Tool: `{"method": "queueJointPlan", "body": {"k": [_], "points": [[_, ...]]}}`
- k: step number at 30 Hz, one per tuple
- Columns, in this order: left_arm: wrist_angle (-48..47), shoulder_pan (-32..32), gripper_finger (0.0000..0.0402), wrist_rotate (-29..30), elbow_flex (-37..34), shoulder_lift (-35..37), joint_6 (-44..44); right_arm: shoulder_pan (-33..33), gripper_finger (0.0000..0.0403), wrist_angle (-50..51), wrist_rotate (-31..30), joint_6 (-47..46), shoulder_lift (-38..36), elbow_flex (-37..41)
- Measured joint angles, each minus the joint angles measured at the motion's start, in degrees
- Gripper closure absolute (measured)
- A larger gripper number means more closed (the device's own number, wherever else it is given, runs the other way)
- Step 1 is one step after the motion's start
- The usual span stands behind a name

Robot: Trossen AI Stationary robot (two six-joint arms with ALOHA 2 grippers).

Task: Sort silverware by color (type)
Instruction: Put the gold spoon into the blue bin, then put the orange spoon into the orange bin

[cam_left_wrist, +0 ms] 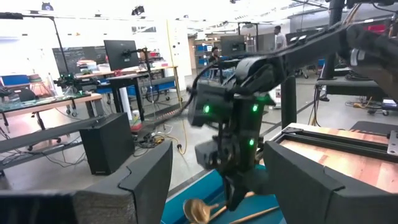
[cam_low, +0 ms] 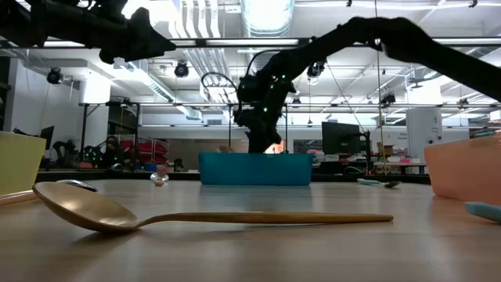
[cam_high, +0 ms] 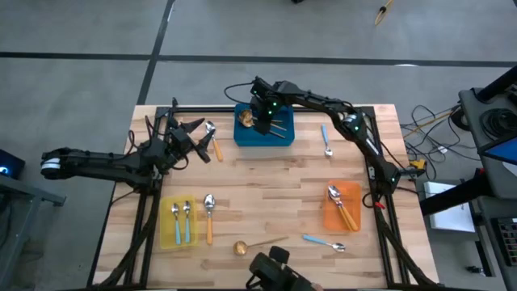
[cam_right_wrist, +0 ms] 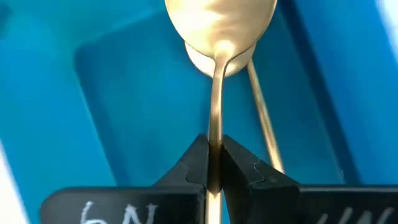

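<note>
**Gold spoon held over blue bin**

Wooden planks make up the table (cam_high: 266, 194), which is framed by a dark rail and stands on a grey floor. Handwriting that looks like "bN" is seen in white on the right gripper's (cam_right_wrist: 213, 163) body; no other writing can be read.

At 12 o'clock on the table the blue bin (cam_high: 263, 129) is found, with the right gripper over it. Its fingers are pressed together on the thin handle of a gold spoon (cam_right_wrist: 219, 25), whose bowl hangs ahead of the fingertips, over the bin's floor. A second gold handle (cam_right_wrist: 264, 118) is seen lying in the bin just beside the held spoon.

The left gripper (cam_high: 196, 139) is held at 10 o'clock, jaws spread wide, with nothing between them. An orange-handled spoon (cam_high: 215, 145) lies just beside its fingertips.

At 7 o'clock the yellow bin (cam_high: 179, 223) is set, with two blue-handled spoons (cam_high: 182, 220) in it. Just beside it an orange-handled spoon (cam_high: 209, 217) lies on the wood. At 6 o'clock, near the table's edge, a gold spoon (cam_high: 254, 244) is left on the wood. At 4 o'clock the orange bin (cam_high: 352, 194) holds orange-handled spoons (cam_high: 342, 207), and a blue-handled spoon (cam_high: 325, 241) lies near it on the wood. Another blue-handled spoon (cam_high: 326, 141) lies at 1 o'clock.
</note>
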State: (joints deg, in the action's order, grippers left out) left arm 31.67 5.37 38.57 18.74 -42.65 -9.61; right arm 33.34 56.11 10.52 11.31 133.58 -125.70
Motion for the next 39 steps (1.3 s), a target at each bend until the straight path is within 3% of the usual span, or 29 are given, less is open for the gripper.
{"method": "queueJointPlan", "body": {"k": [6, 27, 39], "points": [[0.01, 0.0, 0.0168, 0.02, 0.0, -0.11, 0.0, 0.2, 0.039, 1.27, -0.01, -1.13, 3.35, -2.98], [-0.03, 0.0, 0.0168, 0.02, 0.0, -0.11, 0.0, 0.31, 0.0389, -0.41, -0.04, -4.74, 3.58, -1.56], [-0.08, 0.0, 0.0168, -0.08, 0.0, -1.11, 3.61, 0.2, 0.0341, -1.47, -0.02, -4.71, 3.58, -1.36]]}}
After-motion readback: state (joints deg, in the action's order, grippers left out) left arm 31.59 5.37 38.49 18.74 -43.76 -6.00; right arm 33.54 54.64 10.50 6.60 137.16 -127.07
